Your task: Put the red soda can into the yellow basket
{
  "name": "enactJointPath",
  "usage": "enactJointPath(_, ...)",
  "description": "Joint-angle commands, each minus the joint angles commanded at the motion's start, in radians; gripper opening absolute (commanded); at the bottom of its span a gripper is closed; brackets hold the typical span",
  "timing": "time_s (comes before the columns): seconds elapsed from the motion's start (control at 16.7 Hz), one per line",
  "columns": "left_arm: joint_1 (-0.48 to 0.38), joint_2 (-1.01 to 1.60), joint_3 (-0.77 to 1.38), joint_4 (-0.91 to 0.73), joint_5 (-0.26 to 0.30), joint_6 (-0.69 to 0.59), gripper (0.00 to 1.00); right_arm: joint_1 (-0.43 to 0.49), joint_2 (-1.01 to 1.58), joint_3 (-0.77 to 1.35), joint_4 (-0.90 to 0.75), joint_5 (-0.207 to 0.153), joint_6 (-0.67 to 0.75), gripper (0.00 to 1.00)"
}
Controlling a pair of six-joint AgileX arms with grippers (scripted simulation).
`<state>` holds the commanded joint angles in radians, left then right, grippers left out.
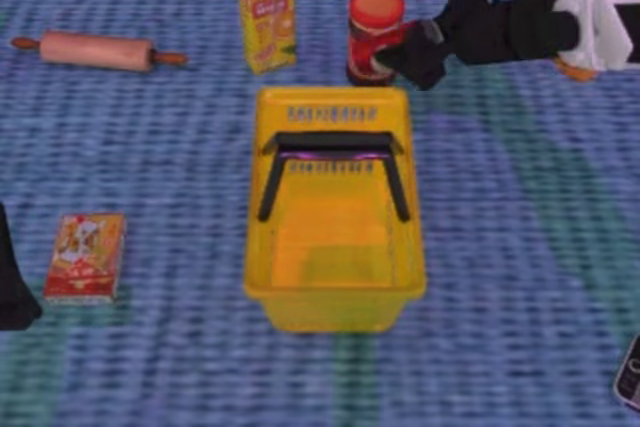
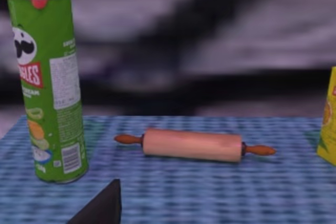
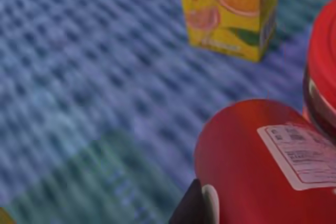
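The red soda can (image 3: 257, 177), with a white label, fills the near part of the right wrist view. My right gripper (image 1: 408, 55) is shut on it, one dark fingertip (image 3: 195, 209) pressed to its side. From above, only a red sliver of the can (image 1: 393, 45) shows beside the gripper, just behind the far rim of the yellow basket (image 1: 262, 267). The basket stands mid-table with its black handles (image 1: 334, 143) lying across its far half. My left gripper (image 1: 12, 292) is parked at the table's left edge, open; only one finger (image 2: 105, 205) shows in its wrist view.
A dark jar with a red-orange lid (image 1: 375, 17) stands right against the can. A yellow juice carton (image 1: 266, 13) is to its left, a rolling pin (image 1: 97, 50) at the far left. A red box (image 1: 86, 256) lies left of the basket. A green chips tube (image 2: 48, 82) stands near the left gripper.
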<state>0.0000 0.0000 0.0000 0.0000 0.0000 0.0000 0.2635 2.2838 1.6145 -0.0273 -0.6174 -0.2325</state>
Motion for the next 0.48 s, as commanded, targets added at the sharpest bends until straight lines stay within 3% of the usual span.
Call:
enactJointPath(0.24, 0.0, 0.0, 0.0, 0.0, 0.0, 0.0, 1.0, 0.027, -0.057, -0.144, 0.41, -0.226, 0.131, 0.0)
enactJointPath(0.48, 0.0, 0.0, 0.0, 0.0, 0.0, 0.0, 1.0, 0.049, -0.122, -0.25, 0.711, -0.406, 0.223, 0.0)
